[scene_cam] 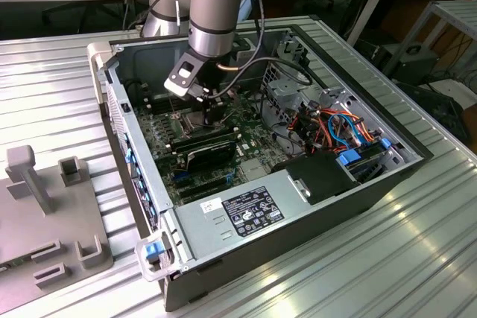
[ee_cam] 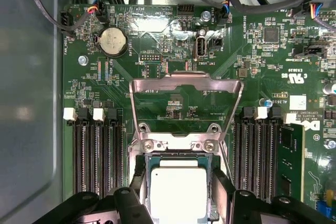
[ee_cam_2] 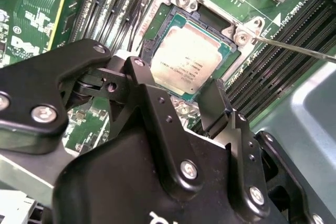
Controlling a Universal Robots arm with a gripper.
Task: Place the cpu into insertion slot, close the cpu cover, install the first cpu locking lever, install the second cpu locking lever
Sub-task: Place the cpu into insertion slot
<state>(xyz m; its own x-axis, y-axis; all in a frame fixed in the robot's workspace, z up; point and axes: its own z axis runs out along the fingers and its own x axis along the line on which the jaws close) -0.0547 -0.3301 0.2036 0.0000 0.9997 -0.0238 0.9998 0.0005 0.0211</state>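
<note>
Green board (ee_cam: pixel 173 45): one cpu (ee_cam: pixel 178 192), one insertion slot (ee_cam_2: pixel 205 23), one open cpu cover (ee_cam: pixel 185 83)

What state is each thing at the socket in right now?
cpu, lying flat in the insertion slot.
insertion slot, filled, uncovered.
cpu cover, swung open, standing up off the slot.
locking lever, unlatched, sticking out free.
gripper, close over the cpu; grip not clear.

open computer case (scene_cam: pixel 320 210), gripper (scene_cam: pixel 214 112) over motherboard (scene_cam: pixel 250 135)
</note>
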